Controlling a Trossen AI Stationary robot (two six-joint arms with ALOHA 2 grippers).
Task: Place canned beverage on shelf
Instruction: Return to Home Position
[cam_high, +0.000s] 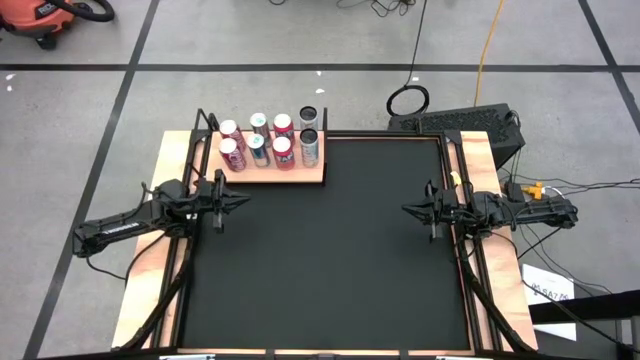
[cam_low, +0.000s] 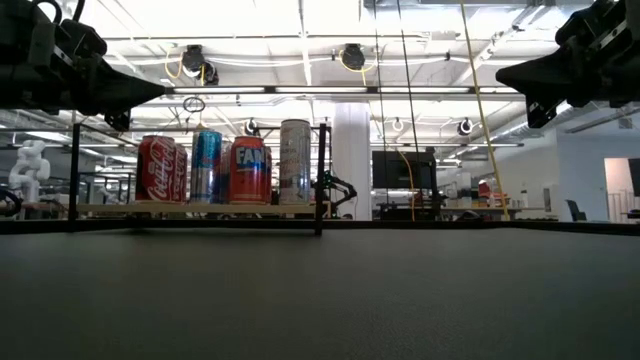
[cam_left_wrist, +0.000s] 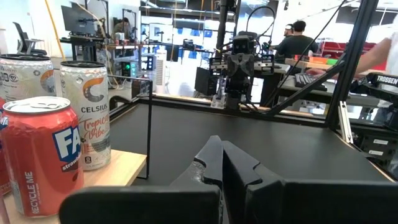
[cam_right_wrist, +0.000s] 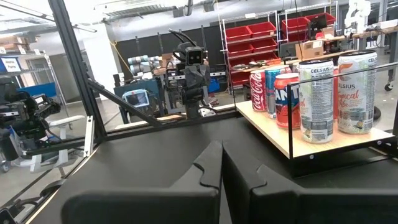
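The black mat (cam_high: 330, 260) covers nearly the whole tabletop, with wooden strips (cam_high: 150, 262) showing along its left and right edges. From the near edge up to the shelf, the wide middle of the mat is open surface.

The shelf (cam_high: 300, 177) lies at the tabletop's far-left corner, its long side running along the far edge. A thin black rail (cam_left_wrist: 149, 124) stands at its corners. The right half of the far edge, beyond the shelf's right end, is bare mat.

The left arm (cam_high: 120, 225) reaches in over the left edge and the right arm (cam_high: 520, 212) over the right edge. Both point inward at mid-depth and face each other across the mat.

Eight cans stand upright on the shelf in two rows of four, paired front to back. From left to right they are the Coke cans (cam_low: 157, 170), the blue cans (cam_low: 206, 166), the Fanta cans (cam_low: 250, 170) and the Celsius cans (cam_low: 295, 162).

The left gripper (cam_high: 240, 200) hangs just off the shelf's near edge, not touching it. Its fingers (cam_left_wrist: 211, 155) are pressed together with nothing between them. The right gripper (cam_high: 410, 209) sits near the right edge, well apart from the shelf, and is likewise clenched on nothing. In the low view both hang well above the mat.
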